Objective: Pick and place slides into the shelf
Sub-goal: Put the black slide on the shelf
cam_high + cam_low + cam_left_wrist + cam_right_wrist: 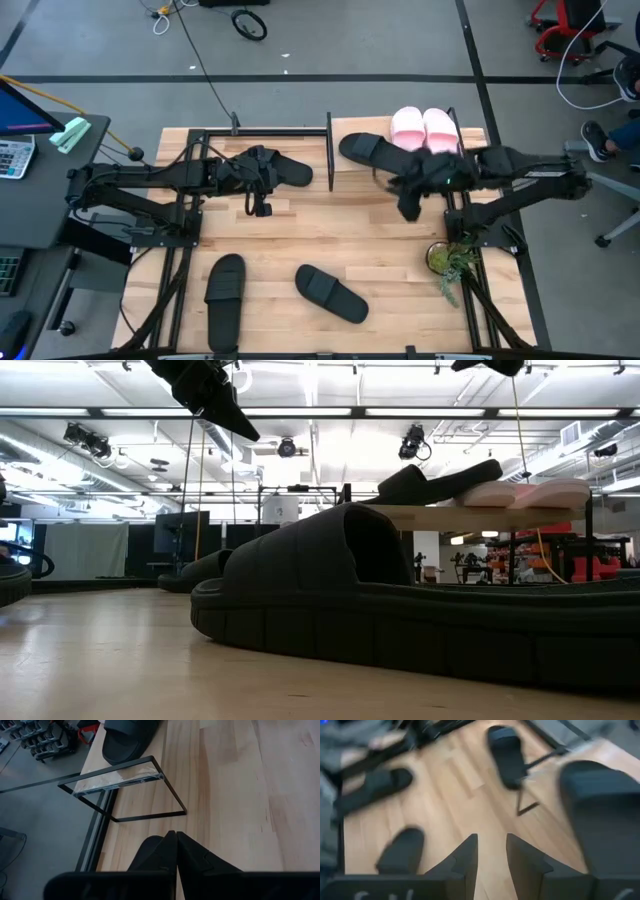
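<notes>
The shelf point(352, 180) stands at the table's far right. On its top board point(480, 516) two pale pink slides point(425, 128) lie side by side, and a black slide point(368, 150) lies left of them, one end raised against the pink ones point(440, 478). Another black slide point(295, 172) lies on the table left of the shelf. My left gripper point(175, 836) hangs shut and empty above it. Two more black slides point(225, 300) point(330, 293) lie near the front edge. My right gripper point(492, 851) is open and empty, raised in front of the shelf point(405, 197).
A small potted plant point(450, 262) stands at the table's near right. The shelf's thin black end frame point(150, 795) rises just beyond my left gripper. Bare tabletop lies between the shelf and the two near slides. A desk with a calculator point(15, 155) stands to the left.
</notes>
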### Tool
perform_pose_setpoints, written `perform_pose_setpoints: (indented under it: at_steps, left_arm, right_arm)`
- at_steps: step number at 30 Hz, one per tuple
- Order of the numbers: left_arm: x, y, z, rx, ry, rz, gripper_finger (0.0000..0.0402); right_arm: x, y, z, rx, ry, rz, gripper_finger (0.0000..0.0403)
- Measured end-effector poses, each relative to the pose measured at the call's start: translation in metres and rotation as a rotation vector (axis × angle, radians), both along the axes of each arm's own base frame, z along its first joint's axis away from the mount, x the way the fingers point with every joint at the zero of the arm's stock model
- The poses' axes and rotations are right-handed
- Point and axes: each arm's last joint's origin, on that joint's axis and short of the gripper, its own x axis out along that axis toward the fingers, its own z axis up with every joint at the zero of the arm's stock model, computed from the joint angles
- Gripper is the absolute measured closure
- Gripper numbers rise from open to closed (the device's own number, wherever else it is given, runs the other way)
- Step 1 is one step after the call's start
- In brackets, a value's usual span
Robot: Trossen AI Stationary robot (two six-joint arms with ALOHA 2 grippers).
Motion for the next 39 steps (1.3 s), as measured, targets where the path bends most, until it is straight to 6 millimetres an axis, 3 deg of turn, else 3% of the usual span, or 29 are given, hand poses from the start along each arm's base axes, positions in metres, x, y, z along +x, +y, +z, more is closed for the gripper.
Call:
perform_pose_setpoints:
  at_steps: [4,8,12,15,22,39]
  left_arm:
    - [0.0,0.0,0.0,-0.001,-0.001,0.001,0.0392]
    - [0.0,0.0,0.0,-0.044,-0.022,0.033,0.0383]
    - [0.0,0.0,0.0,-0.092,-0.046,0.067,0.0375]
    - [0.0,0.0,0.0,-0.131,-0.066,0.096,0.0376]
    - [-0.001,0.0,-0.001,-0.201,-0.083,0.149,0.0389]
    - [-0.001,0.0,-0.002,-0.236,-0.098,0.176,0.0388]
  right_arm:
    - [0.012,0.023,-0.017,-0.2,0.167,0.21,0.0295]
    - [0.014,0.033,-0.039,-0.462,0.437,0.358,0.0295]
    - [0.009,0.027,-0.051,-0.675,0.687,0.327,0.0295]
    - [0.007,0.02,-0.052,-0.774,0.768,0.27,0.0295]
    - [0.004,0.006,-0.053,-0.807,0.911,0.39,0.0296]
    - [0.007,-0.035,-0.057,-0.664,1.012,0.413,0.0291]
